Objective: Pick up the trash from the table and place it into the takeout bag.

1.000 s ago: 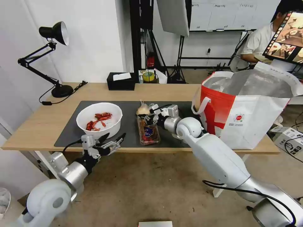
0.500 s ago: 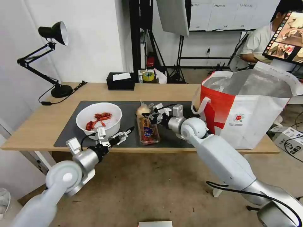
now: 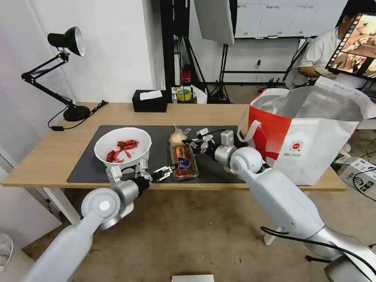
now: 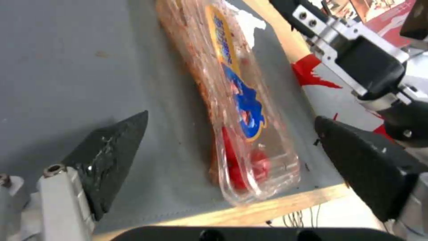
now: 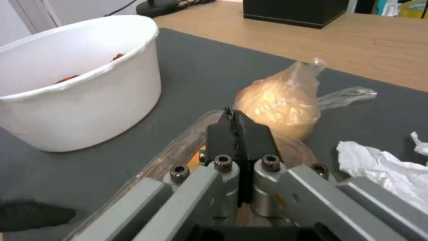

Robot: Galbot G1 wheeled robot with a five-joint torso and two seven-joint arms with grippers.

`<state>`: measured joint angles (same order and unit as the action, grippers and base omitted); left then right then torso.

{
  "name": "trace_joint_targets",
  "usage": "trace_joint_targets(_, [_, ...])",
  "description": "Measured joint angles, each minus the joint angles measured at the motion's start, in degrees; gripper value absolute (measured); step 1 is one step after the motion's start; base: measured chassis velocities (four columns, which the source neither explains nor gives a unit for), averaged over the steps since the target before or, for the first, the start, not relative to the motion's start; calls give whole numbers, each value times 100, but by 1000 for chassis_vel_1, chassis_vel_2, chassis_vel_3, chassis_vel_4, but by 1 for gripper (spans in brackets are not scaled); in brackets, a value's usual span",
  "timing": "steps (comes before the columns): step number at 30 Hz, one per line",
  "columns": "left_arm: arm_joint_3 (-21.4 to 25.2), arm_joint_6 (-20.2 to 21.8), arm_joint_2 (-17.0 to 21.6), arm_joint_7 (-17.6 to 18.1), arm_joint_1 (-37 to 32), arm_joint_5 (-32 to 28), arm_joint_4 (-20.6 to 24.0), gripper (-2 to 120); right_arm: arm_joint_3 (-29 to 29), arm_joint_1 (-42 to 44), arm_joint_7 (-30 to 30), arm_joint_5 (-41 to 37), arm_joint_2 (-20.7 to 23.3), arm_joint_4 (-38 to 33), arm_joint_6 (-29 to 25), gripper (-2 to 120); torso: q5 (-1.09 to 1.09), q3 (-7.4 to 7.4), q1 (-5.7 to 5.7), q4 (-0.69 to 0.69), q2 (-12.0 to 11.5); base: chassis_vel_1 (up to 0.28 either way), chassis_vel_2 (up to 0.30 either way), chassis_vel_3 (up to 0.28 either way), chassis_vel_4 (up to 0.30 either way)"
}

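Clamshell box [image 4: 236, 110], blue-yellow label, unreadable

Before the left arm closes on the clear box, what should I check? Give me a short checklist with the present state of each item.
1. Left tool open: ok.
2. Clear clamshell box lies between its fingers: ok.
3. Right tool clear of the box: not ok; shut, at the box's far end.
4. Knotted bag apart from the box: cannot tell.
5. Takeout bag mouth open: ok.
6. Box near the mat's front edge, risk of sliding off: cannot tell.
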<state>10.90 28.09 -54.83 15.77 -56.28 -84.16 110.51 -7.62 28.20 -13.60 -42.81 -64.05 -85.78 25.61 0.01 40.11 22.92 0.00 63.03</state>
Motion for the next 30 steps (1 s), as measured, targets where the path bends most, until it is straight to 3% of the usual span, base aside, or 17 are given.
trace_joint_targets(18, [-285,40,-94,199,386,-77,-255,100,70,86,-1,-36,97,-91,-10,0,-1,0,0,0,0,0,0,0,0])
trace_joint_targets(30, [-353,285,-194,447,452,-94,-275,100,108,152,13,-36,105,-116,-21,0,-1,0,-1,1,0,0,0,0,0])
